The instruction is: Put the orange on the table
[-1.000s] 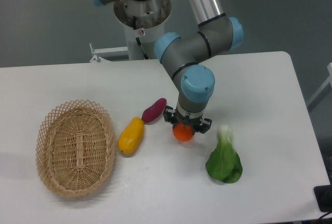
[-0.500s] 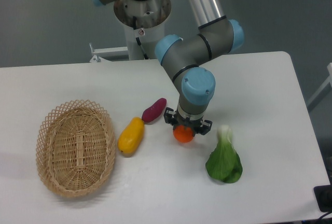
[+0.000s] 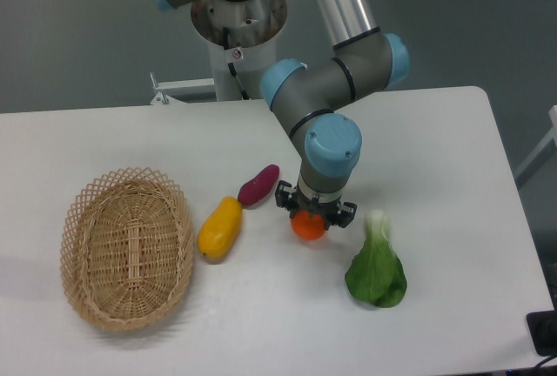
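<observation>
orange [image 3: 308,227] bright orange | table [image 3: 452,167] white | basket [image 3: 127,248] tan woven

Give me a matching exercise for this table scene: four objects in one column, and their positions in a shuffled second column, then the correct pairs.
Objects:
1. orange
2. wicker basket
3. leafy green vegetable
4. purple sweet potato

Positions:
A. at the left end of the table
B. directly under the gripper
C. right of the orange, toward the front edge
D. just behind the yellow mango-like fruit

Pairs: 1-B, 2-A, 3-C, 4-D
</observation>
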You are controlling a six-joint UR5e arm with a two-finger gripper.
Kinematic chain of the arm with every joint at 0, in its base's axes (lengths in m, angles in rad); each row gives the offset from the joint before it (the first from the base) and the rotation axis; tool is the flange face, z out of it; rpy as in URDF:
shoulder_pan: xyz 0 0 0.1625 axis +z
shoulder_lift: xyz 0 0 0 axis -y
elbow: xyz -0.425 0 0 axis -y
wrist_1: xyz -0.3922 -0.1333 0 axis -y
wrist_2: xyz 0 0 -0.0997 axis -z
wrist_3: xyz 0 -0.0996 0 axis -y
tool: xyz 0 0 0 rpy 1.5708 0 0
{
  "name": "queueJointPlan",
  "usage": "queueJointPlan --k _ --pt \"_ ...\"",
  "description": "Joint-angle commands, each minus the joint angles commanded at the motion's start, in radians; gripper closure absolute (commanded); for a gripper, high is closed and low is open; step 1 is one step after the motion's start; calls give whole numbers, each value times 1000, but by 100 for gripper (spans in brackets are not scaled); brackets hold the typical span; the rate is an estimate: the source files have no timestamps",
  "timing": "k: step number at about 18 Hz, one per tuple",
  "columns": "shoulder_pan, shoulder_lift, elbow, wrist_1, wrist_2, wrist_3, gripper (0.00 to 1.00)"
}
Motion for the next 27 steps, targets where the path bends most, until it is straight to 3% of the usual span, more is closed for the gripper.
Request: queueJointPlan --k 7,11,15,19,22,27 --pt "20 63 23 14 15 0 0" --pt "96 127 47 28 34 63 0" --pt "211 190 58 11 25 232 0" --pt "331 258 66 -66 22 420 0" --pt "385 285 101 -159 17 527 0" --pt "422 321 101 -175 28 649 0"
